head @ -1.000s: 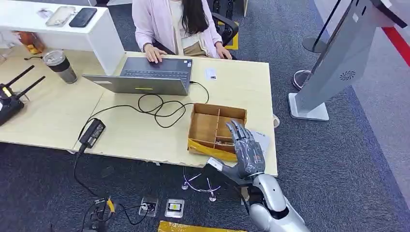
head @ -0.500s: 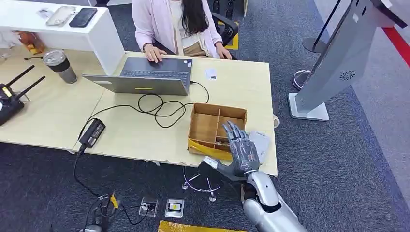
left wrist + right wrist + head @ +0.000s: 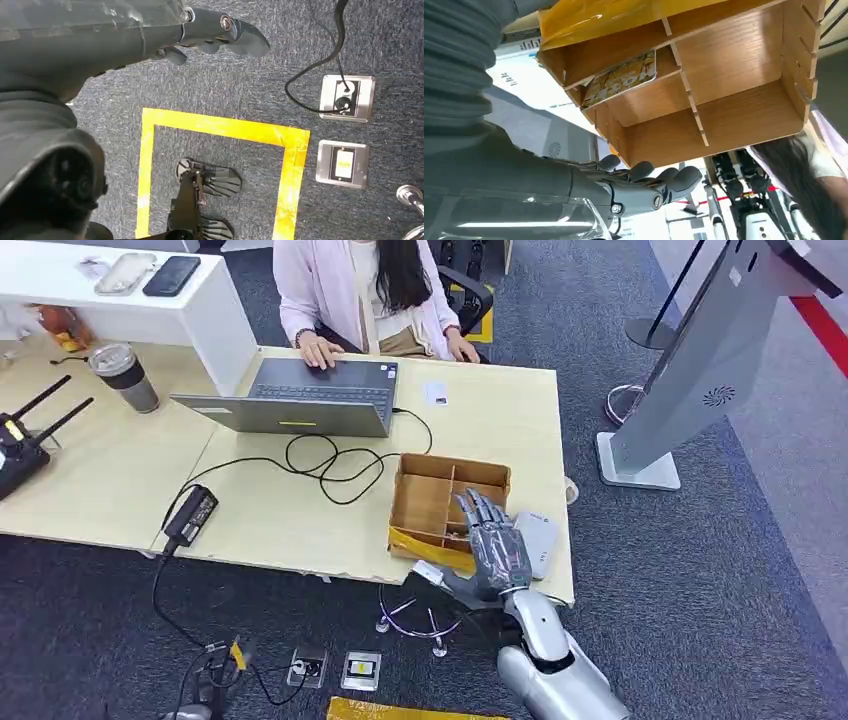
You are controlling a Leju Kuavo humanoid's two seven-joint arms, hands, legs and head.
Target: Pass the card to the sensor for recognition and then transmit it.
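Note:
A wooden divider box (image 3: 430, 502) stands at the near right of the pale table (image 3: 300, 520). In the right wrist view a yellow patterned card (image 3: 621, 77) leans in one of the box's compartments (image 3: 724, 75). My right hand (image 3: 490, 545) hovers open over the box's near right corner, fingers spread, thumb out over the table edge, holding nothing. A grey flat device (image 3: 537, 540) lies on the table just right of the hand. My left hand (image 3: 220, 30) hangs over the carpet with nothing in it.
A person (image 3: 365, 290) sits at the far side behind a laptop (image 3: 300, 400). Black cables (image 3: 330, 465) and a power brick (image 3: 192, 515) lie left of the box. A grey kiosk (image 3: 690, 370) stands on the right. Floor sockets (image 3: 345, 97) and yellow tape (image 3: 220, 127) lie below.
My right hand has shifted slightly left and forward, so its fingers now reach over the box's near right compartment. My left hand has also shifted slightly; the things on the table stay put.

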